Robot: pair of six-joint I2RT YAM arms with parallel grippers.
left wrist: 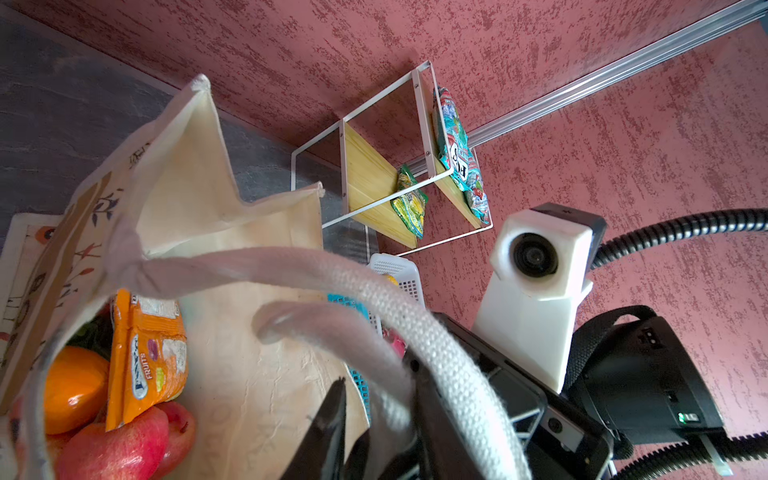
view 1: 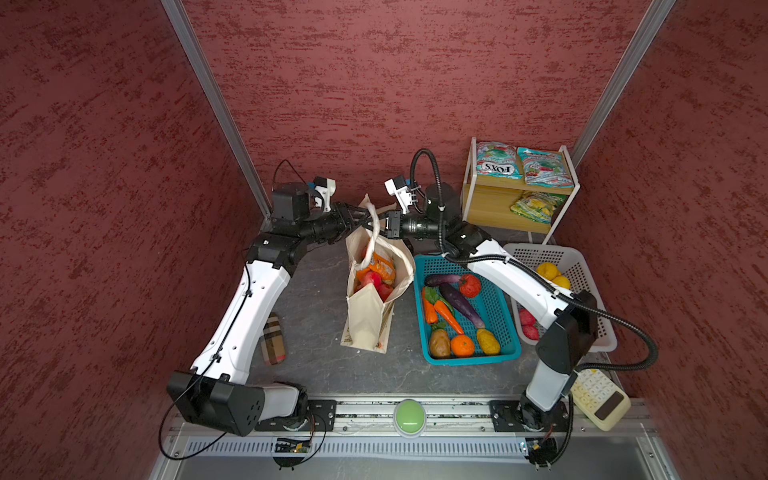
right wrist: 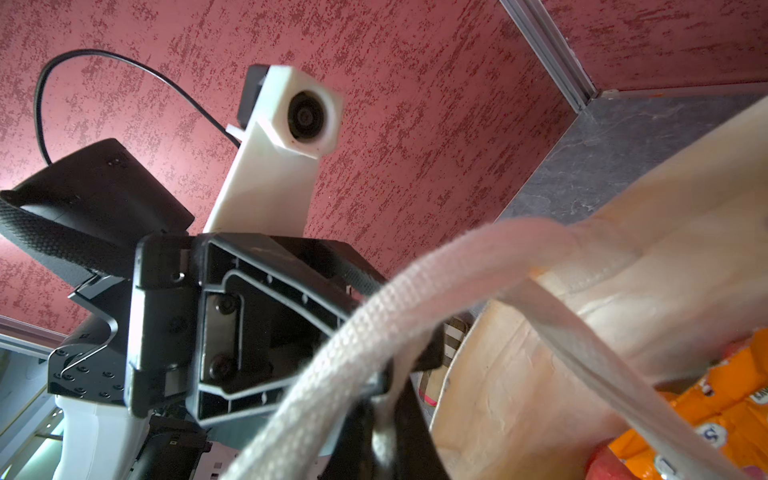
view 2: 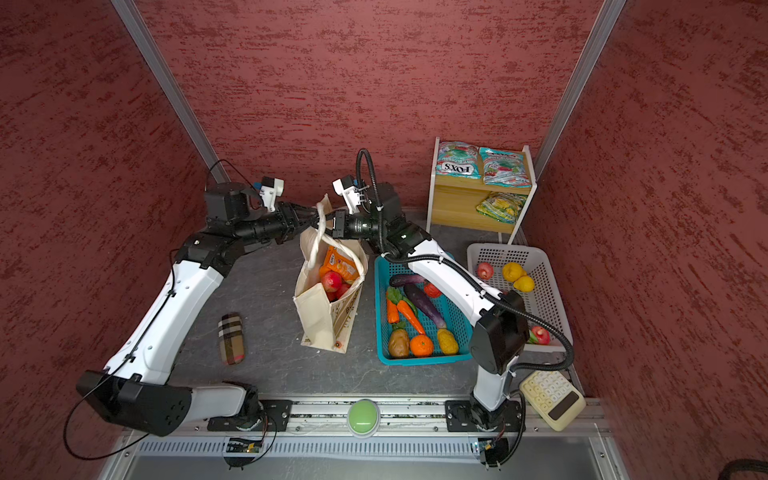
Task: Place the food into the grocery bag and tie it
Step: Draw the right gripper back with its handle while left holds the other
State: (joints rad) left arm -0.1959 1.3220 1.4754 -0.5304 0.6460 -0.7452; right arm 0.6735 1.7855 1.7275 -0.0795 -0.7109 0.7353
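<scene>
Two claws meet above the open mouth of the grocery bag (view 1: 365,320), which stands upright near the middle of the grey tabletop (view 1: 316,365), just beside a teal basket (view 1: 469,358) of toy vegetables. The right gripper (view 1: 381,223) is clamped tight on a white rope handle (view 1: 375,237). In the left wrist view the cord drapes over its black fingers (left wrist: 440,399). The left gripper (view 1: 365,218) reaches in from the opposite side. In both top views its jaws stand a little apart, with the tips right at the handles. Whether it touches or pinches the cord cannot be told. Inside the bag lie an orange FOX'S packet (view 1: 382,266), red apples (view 1: 372,279) and an orange (left wrist: 75,390). More sweet packets (view 1: 498,166) rest on a small wooden shelf (view 1: 498,199) at the back right.
</scene>
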